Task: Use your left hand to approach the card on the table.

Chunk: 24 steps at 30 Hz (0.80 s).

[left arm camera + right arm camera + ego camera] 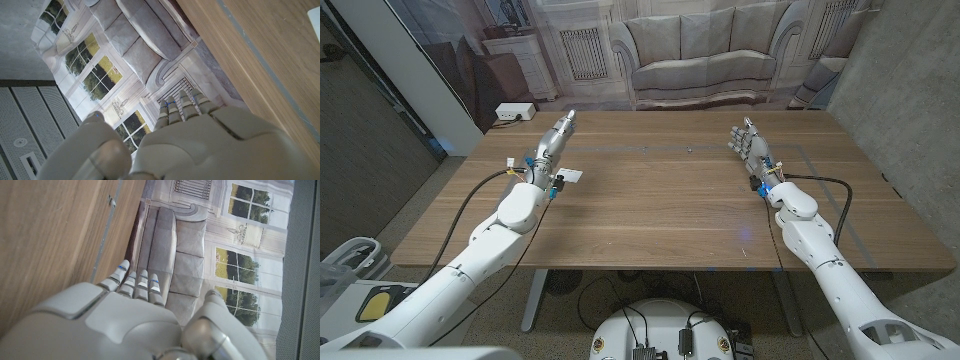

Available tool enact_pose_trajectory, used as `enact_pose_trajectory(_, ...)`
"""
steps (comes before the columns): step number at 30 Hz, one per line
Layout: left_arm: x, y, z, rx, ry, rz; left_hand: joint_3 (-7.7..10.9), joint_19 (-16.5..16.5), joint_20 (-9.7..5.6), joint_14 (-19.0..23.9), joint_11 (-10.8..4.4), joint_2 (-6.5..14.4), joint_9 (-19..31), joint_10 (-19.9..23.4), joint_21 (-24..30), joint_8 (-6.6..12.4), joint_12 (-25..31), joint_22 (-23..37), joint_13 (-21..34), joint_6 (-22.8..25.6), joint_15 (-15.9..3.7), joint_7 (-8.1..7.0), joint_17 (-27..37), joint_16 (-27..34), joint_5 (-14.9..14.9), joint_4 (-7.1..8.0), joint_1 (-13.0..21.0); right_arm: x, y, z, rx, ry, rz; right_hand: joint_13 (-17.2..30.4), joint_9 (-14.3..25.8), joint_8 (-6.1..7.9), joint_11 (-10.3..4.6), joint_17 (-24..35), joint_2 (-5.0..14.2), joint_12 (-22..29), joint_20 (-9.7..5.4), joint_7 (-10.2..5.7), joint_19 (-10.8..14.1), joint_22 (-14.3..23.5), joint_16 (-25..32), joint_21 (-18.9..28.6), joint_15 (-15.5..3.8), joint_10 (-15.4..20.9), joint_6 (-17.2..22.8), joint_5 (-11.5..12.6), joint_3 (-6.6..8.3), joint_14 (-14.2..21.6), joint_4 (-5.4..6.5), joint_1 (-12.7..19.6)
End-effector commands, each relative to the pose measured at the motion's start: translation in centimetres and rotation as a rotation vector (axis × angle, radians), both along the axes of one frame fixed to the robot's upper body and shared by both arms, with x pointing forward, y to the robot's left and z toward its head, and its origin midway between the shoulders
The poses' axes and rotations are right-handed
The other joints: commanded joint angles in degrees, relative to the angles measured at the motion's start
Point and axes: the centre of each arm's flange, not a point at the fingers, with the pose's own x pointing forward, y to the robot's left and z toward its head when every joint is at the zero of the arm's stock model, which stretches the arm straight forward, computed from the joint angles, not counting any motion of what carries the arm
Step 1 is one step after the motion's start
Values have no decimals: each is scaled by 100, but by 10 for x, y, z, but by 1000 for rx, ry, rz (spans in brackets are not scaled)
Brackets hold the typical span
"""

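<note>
Though part-hidden, card (572, 175) beside left hand (552, 143).

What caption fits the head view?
Left robot hand extended above the table, white card beside its wrist; right robot hand open.

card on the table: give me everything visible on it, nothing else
The card is small, white and flat, seemingly paper or thin plastic, lying face-up on the wooden table on the robot's left side, a little turned against the table's edges. It sits right beside the left arm's wrist, which partly covers its near edge; whether they touch cannot be told. The left hand reaches past it, fingers straight, holding nothing. No print is readable. A white corner at the left wrist view's edge may be the same card.
</note>
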Motion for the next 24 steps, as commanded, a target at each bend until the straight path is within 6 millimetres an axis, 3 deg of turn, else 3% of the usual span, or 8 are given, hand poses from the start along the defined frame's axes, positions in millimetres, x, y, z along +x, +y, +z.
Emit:
enact_pose_trajectory(1,-1,5,6,34,-7,20,9,40,-214,52,-2,6,21,63,1,20,11,32,18,42,9,-4,10,27,61,-24,69,-4,3,1,-21,1,4,15,18,24,-4,8,28,13,-170,-23,45,13,-11,-11,15,33,51,-14,21,35,-34,22)
enact_pose_trajectory(24,-16,26,9,91,-41,101,-6,63,-169,128,-15,31,24,109,-5,4,-7,35,20,95,1,-16,13,25,69,-33,101,0,9,10,-44,12,16,16,19,21,2,12,40,6,-164,-15,73,15,-14,-64,14,53,61,-23,7,55,-41,8)
